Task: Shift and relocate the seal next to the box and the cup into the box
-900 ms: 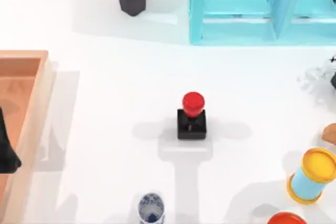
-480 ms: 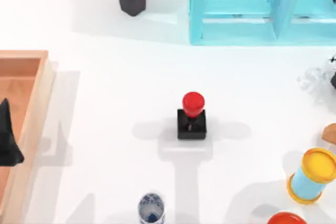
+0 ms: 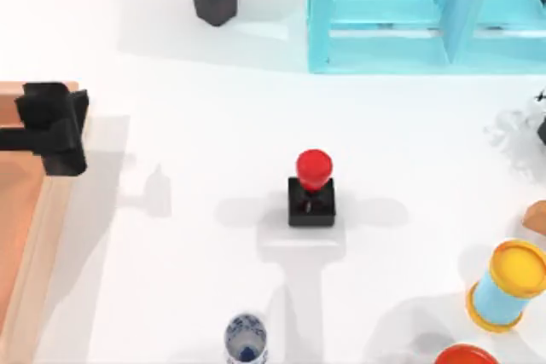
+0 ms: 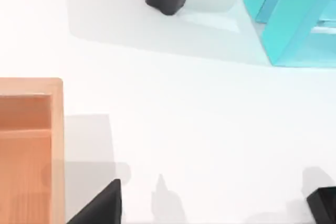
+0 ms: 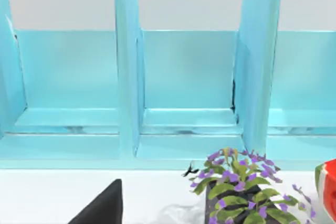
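Box of orange-brown wood with pale rims is the landmark, lying at the table's left edge in the top view. Over its far right corner hovers the left gripper; the left wrist view shows two dark fingertips set wide apart with bare white table between them, so it is open and carries nothing. Out from the box toward the table's middle, well apart from its right rim, stands the seal, upright, red ball knob above its square black base. Nearer the camera edge, also clear of the box, sits the cup, upright with its dark blue inside showing. My judgement is that the left arm is much the nearer to both, and either reach runs rightward away from the box. No writing or brand can be read on anything.
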Robot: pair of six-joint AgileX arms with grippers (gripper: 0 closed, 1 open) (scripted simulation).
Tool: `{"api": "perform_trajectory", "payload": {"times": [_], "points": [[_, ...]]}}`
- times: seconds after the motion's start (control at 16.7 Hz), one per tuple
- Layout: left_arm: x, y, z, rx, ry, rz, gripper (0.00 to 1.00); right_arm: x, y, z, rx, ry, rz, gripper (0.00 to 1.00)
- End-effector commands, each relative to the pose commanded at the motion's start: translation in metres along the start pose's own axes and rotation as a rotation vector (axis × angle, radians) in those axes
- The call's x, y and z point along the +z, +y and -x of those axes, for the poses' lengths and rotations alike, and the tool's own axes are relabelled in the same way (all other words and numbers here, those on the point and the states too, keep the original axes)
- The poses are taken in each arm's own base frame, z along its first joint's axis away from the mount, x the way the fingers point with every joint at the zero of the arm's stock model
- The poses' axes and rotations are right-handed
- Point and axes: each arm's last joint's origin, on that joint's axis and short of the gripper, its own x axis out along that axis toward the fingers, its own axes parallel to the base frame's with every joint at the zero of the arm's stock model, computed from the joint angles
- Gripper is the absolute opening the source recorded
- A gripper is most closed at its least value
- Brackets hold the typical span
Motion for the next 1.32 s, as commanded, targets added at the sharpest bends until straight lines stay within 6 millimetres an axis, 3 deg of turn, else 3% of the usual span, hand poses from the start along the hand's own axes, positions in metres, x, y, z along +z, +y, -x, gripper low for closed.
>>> {"api": "perform_trajectory", "payload": {"times": [0.24,0.48,0.66,0.9,1.08,1.32], "points": [[0.062,-0.045,-0.043,-0.031,0.29,0.054,1.0,0.0,0.0,0.0,0.0,0.0,0.0,1.0],[0.092,-0.101,-0.113,0.01,0.57,0.08,1.0,0.0,0.0,0.0,0.0,0.0,0.0,1.0],[0.085,-0.142,-0.169,0.083,0.754,0.081,1.0,0.0,0.0,0.0,0.0,0.0,0.0,1.0],[0.053,-0.182,-0.23,0.199,0.934,0.066,1.0,0.0,0.0,0.0,0.0,0.0,0.0,1.0],[0.029,-0.199,-0.257,0.266,1.009,0.054,1.0,0.0,0.0,0.0,0.0,0.0,0.0,1.0],[0.018,-0.205,-0.268,0.296,1.037,0.049,1.0,0.0,0.0,0.0,0.0,0.0,0.0,1.0]]}}
